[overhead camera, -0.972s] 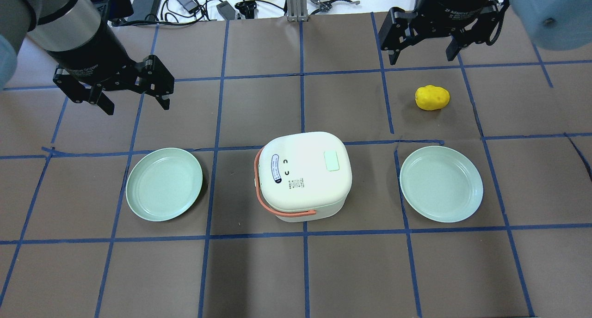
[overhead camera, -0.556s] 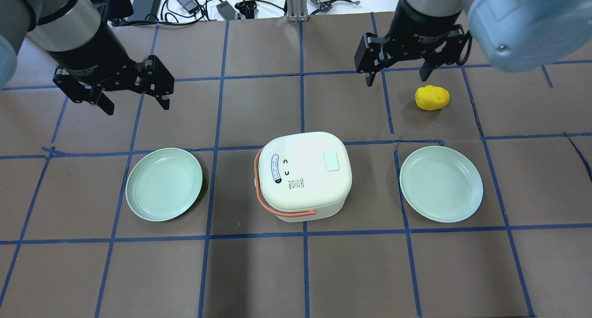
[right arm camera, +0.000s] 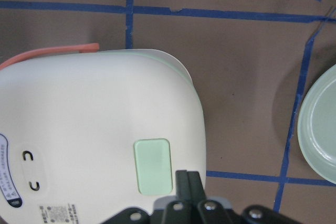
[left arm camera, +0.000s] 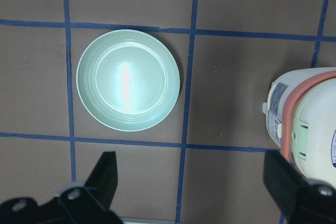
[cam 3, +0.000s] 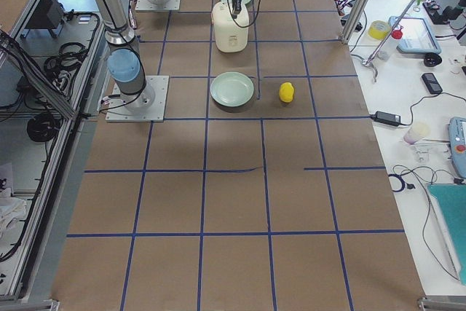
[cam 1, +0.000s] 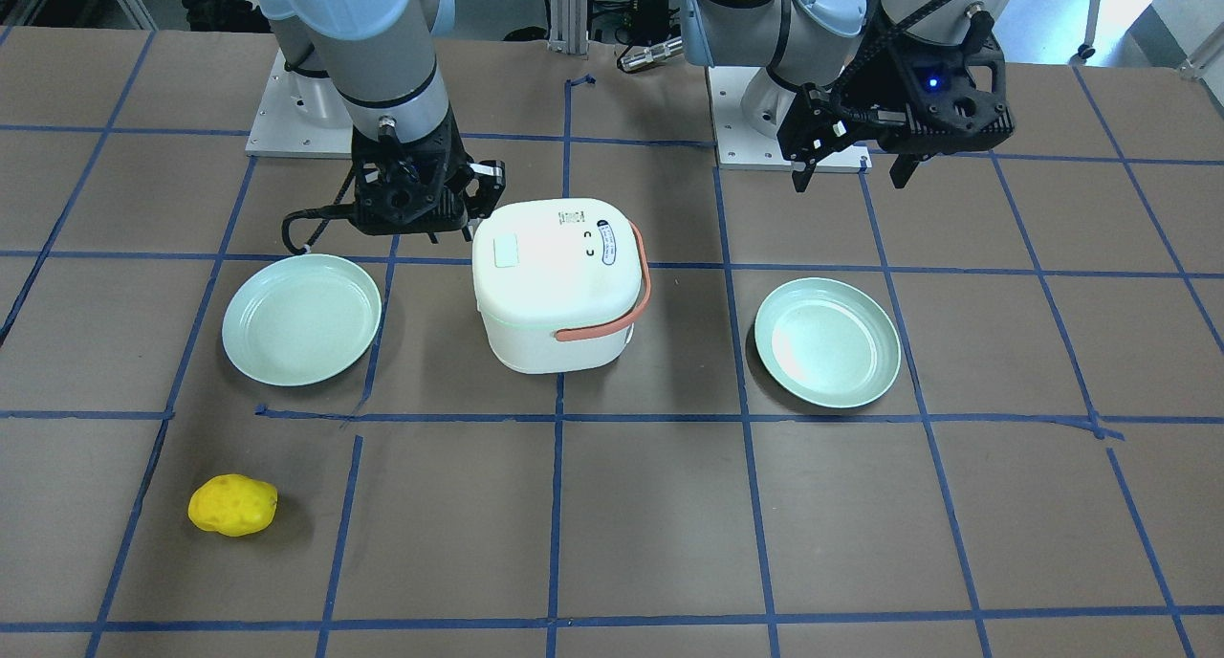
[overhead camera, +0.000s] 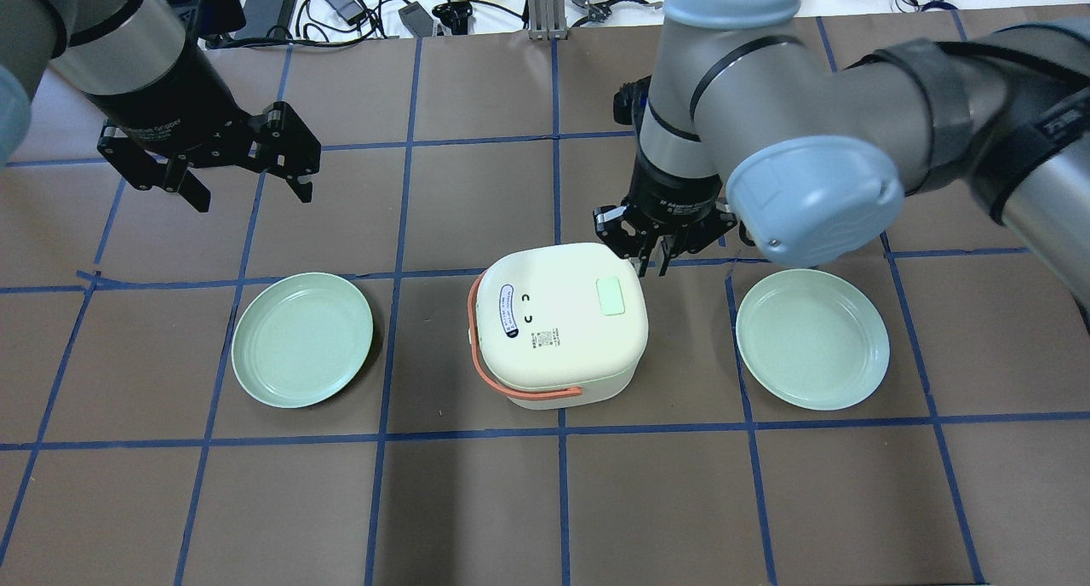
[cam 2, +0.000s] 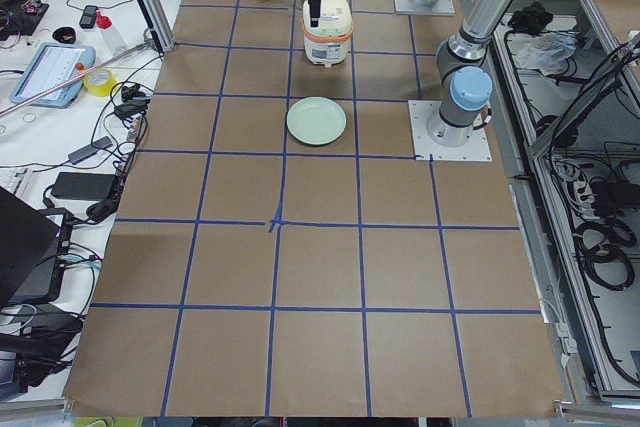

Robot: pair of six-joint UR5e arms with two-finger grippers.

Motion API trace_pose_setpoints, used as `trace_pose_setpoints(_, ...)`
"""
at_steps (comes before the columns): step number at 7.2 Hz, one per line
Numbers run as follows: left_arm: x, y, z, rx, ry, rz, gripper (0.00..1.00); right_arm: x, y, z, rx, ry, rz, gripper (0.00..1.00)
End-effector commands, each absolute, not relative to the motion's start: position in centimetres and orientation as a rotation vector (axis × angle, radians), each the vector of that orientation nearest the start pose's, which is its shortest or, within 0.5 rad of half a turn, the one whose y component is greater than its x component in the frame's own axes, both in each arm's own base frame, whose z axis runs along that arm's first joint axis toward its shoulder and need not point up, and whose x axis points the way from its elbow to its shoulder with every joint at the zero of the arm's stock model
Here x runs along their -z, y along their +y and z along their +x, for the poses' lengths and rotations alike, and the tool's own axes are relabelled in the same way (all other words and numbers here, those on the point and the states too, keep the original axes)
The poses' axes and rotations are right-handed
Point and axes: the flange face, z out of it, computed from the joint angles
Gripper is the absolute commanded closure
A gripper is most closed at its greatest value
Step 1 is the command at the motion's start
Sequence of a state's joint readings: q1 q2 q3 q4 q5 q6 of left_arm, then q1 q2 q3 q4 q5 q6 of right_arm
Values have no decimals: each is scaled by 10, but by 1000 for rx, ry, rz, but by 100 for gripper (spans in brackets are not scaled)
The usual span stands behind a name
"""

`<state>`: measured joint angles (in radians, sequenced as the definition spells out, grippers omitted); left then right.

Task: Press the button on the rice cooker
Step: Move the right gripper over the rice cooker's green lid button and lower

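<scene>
The cream rice cooker (overhead camera: 545, 347) with an orange handle stands mid-table. Its pale green button (overhead camera: 613, 296) sits on the lid and also shows in the right wrist view (right arm camera: 153, 165). My right gripper (overhead camera: 651, 258) is shut and empty at the lid's far right corner, its tips (right arm camera: 188, 182) just beside the button. I cannot tell whether they touch the lid. My left gripper (overhead camera: 247, 177) is open and empty, hovering far left behind the left plate, well away from the cooker.
Two pale green plates (overhead camera: 302, 339) (overhead camera: 813, 339) flank the cooker. A yellow potato (cam 1: 232, 505) lies beyond the right plate, hidden under my right arm in the overhead view. Cables and gear lie along the table's far edge.
My right arm swung from the far right in toward the cooker and came down at its lid corner; its gripper went from open to shut. The left arm has not moved.
</scene>
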<state>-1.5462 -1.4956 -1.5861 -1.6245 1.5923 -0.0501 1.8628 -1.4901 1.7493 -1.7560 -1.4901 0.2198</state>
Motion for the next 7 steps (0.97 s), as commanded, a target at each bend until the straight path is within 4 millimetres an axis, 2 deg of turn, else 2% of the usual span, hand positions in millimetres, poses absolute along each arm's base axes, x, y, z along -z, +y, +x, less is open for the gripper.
trace_pose_setpoints(1,-511,-463,-120,10,3118,-115,0,-370,-430,300,-146,3080,-95,93)
trace_pose_setpoints(4,-511,-463,-120,10,3118,-115,0,-358,-439,304,-131,3087,-98,93)
trace_pose_setpoints(7,-511,-463,-120,10,3118,-115,0,-356,-440,304,-134,3087,-100,92)
